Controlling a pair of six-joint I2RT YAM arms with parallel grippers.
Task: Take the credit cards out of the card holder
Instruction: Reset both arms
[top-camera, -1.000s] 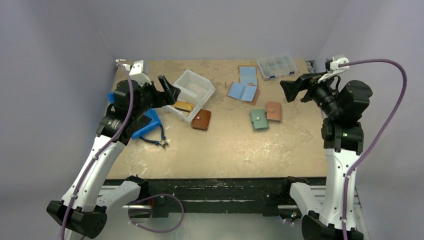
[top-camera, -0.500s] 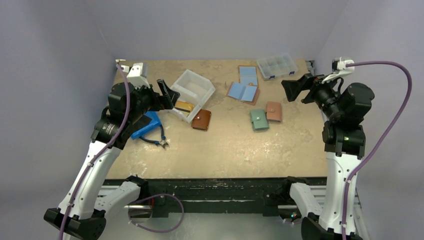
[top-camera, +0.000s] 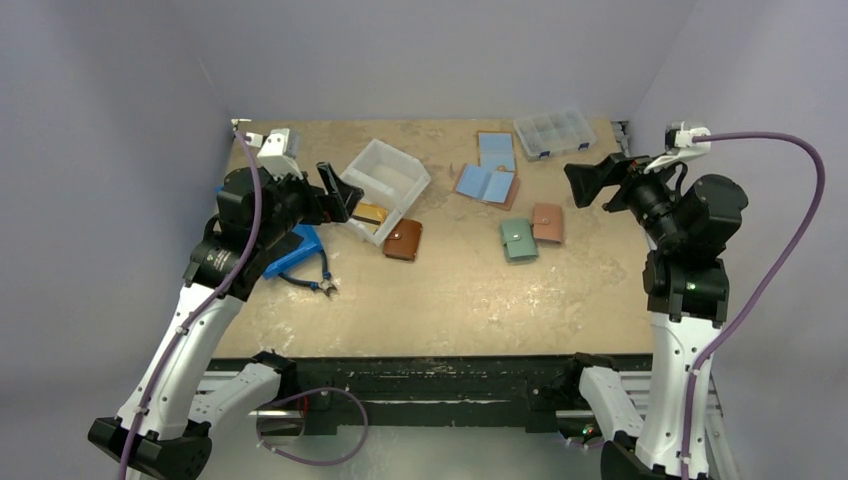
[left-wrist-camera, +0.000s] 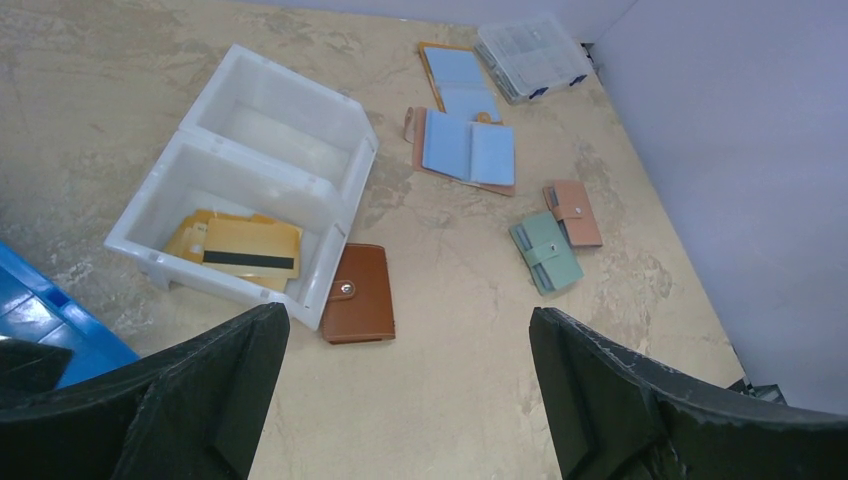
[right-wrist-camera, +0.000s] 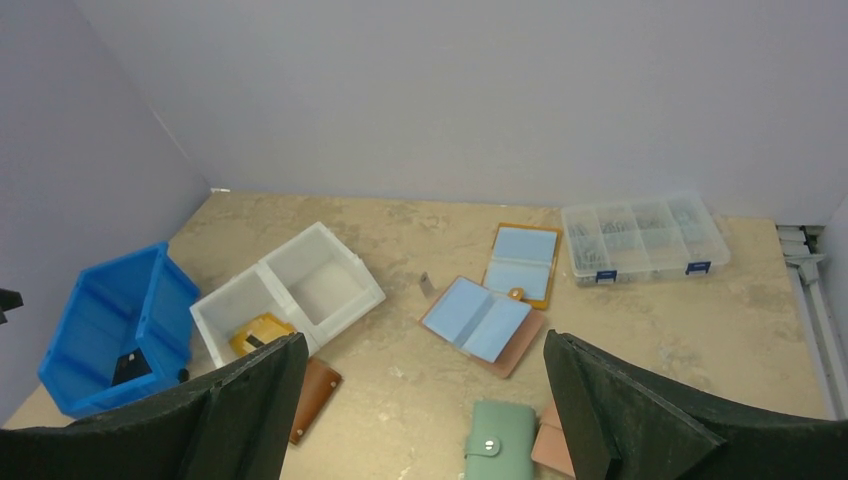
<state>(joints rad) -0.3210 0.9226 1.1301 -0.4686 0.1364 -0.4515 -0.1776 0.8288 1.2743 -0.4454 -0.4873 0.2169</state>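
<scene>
Two card holders lie open at the back middle of the table: a pinkish-brown one (top-camera: 487, 185) (left-wrist-camera: 462, 150) (right-wrist-camera: 484, 324) and an orange one (top-camera: 496, 150) (right-wrist-camera: 522, 262). Their inner panels are light blue. Closed holders lie nearby: brown (top-camera: 403, 240) (left-wrist-camera: 357, 306), green (top-camera: 518, 240) (right-wrist-camera: 499, 441) and pink (top-camera: 548, 222). My left gripper (top-camera: 343, 192) (left-wrist-camera: 408, 314) hangs open above the table's left side, empty. High at the right, my right gripper (top-camera: 581, 183) (right-wrist-camera: 425, 342) is open and empty too. Both are well away from the holders.
A white two-part bin (top-camera: 388, 172) holds yellow cards (top-camera: 368, 213) in its near part. A blue bin (top-camera: 296, 250) and pliers (top-camera: 320, 284) lie under the left arm. A clear organiser box (top-camera: 554, 132) sits at the back right. Walls close in on three sides.
The left arm has drawn back a little to the left. The right arm has shifted slightly right and down. Both grippers have stayed open and nothing on the table has moved.
</scene>
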